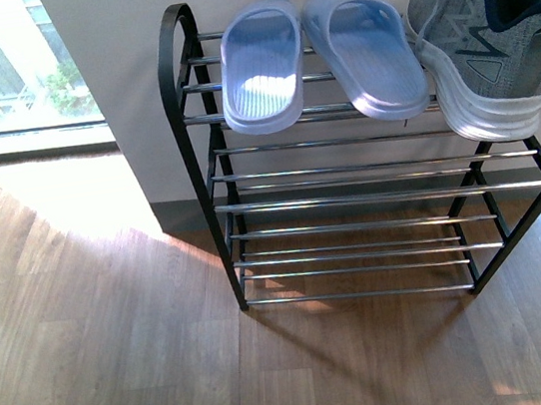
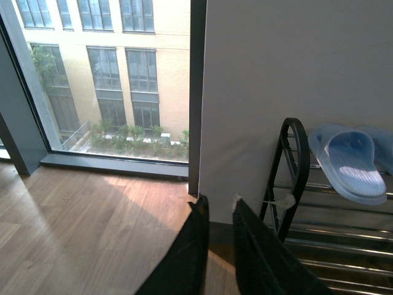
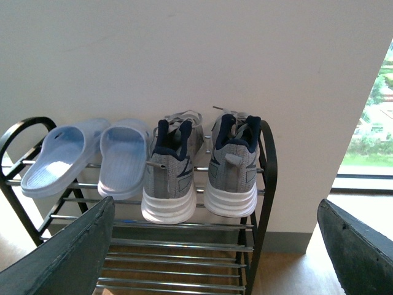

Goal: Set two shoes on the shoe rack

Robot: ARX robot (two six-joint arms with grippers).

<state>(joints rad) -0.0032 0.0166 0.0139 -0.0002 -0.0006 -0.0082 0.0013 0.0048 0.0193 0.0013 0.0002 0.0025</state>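
On the top tier of the shoe rack [image 1: 351, 201]: all four shoes sit in one row, heels toward the open front, toes toward the wall [image 3: 184, 55].

Sandals: the left sandal [image 1: 261, 63] lies just inside the rack's arched end post, and the right sandal [image 1: 365, 53] lies just beside it; both are sole-down across the rods, their heels hanging a little past the rack's front rod, likely so several rods carry each one.

Sneakers: the left sneaker [image 3: 172, 172] stands next to the sandals, and the right sneaker [image 3: 232, 169] is close against the rack's far end post; both are upright, side by side, white soles resting on the rods.

Lower tiers of the rack: bare rods, nothing on them.

Left gripper [image 2: 218, 206]: held low beside the rack's arched end, apart from it; its dark fingers stand only a narrow gap apart and hold nothing.

Right gripper [image 3: 215, 246]: facing the front of the rack, set back from the shoes; its jaws are spread wide at either edge of the wrist view and are empty.

Task standing: judging from the row on the rack and both empty grippers, the placing looks complete, with no shoe visible on the floor [image 1: 122, 364] beside the rack.
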